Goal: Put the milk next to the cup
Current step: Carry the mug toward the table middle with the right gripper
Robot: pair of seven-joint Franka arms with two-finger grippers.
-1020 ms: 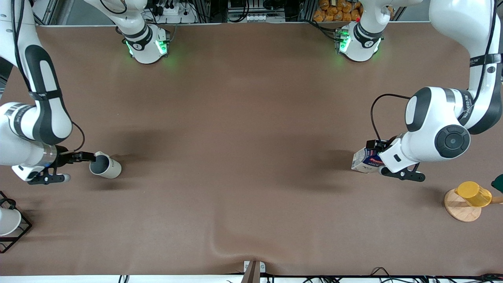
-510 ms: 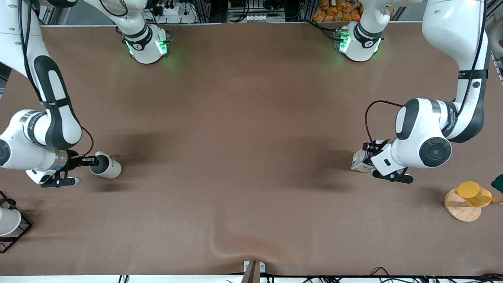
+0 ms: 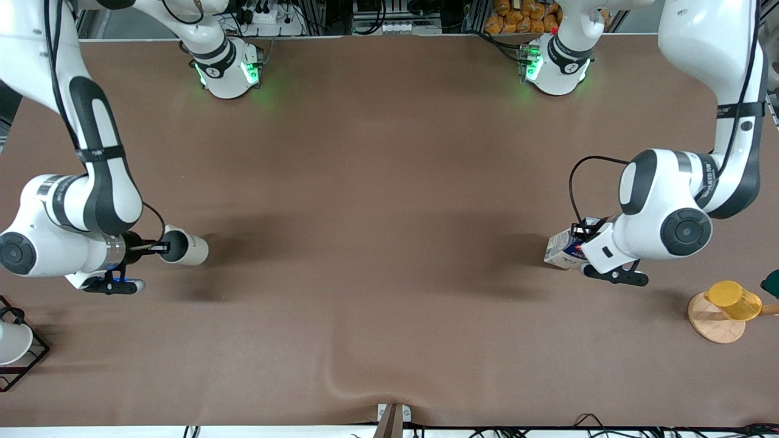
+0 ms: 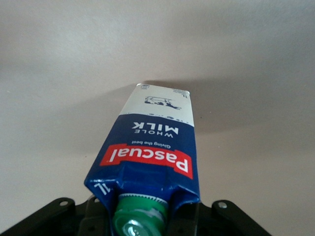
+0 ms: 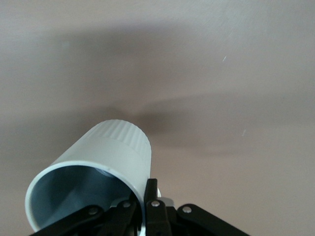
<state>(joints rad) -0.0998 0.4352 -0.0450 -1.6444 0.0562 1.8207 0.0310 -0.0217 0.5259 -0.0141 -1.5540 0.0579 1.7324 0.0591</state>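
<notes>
From the front view, we see the left gripper (image 3: 585,242) clamped on the gable end of the milk (image 3: 563,248), which lies tipped over the table (image 3: 389,182) toward the left arm's end, its base pointing to about nine o'clock from the wrist. The yellow cup (image 3: 733,299) on its wooden disc sits at roughly four o'clock from the carton. Well apart, toward the right arm's end, the right gripper (image 3: 163,247) pinches the rim of the cup (image 3: 184,249), whose body points to three o'clock from that wrist; whether either rests on the table we cannot tell.

In the left wrist view, we see the milk (image 4: 156,150) held at its top, green cap nearest the camera. We judge the carton light but soft-walled: squeezing the folded gable is safer than the flat sides, which could buckle.

In the right wrist view, one finger sits inside and one outside the wall of the cup (image 5: 106,162). We judge it stiff, smooth and breakable, so a rim pinch may slip when tilted.
</notes>
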